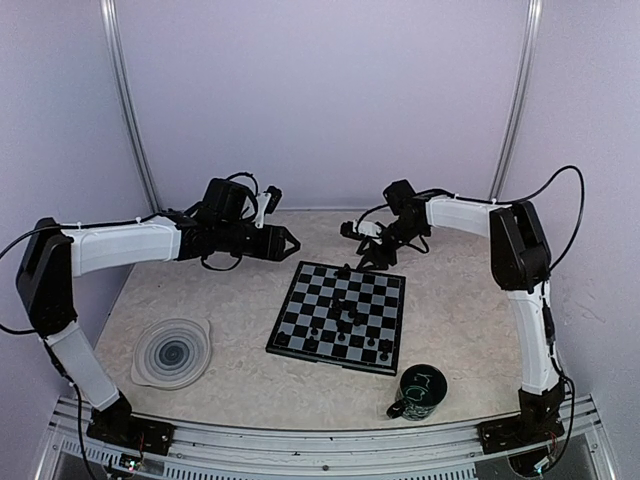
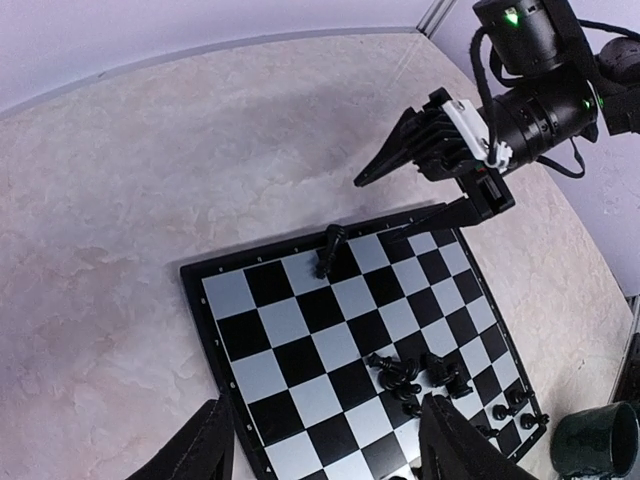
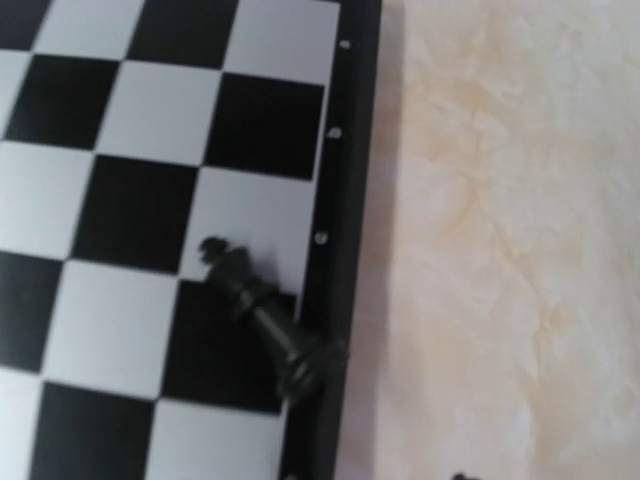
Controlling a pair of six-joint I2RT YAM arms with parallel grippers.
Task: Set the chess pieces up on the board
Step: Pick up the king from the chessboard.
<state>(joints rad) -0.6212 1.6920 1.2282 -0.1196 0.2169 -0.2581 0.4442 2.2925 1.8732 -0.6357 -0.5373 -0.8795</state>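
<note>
The board (image 1: 300, 322) lies mid-table and also shows in the left wrist view (image 2: 300, 340) and the right wrist view (image 3: 130, 210). One black chess piece (image 3: 262, 312) lies toppled on the board's far edge; it also shows in the top view (image 1: 344, 270) and the left wrist view (image 2: 330, 250). A tangle of fallen pieces (image 2: 405, 378) lies mid-board (image 1: 346, 312). Several stand along the near edge (image 1: 343, 338). My left gripper (image 1: 292, 243) is open and empty above the board's far left corner (image 2: 327, 402). My right gripper (image 1: 364, 247) hovers open just past the far edge (image 2: 400, 205).
A dark green mug (image 1: 418, 392) stands at the front right, off the board's near right corner (image 2: 597, 440). A round grey spiral plate (image 1: 172, 352) lies at the front left. Purple walls close in the back and sides.
</note>
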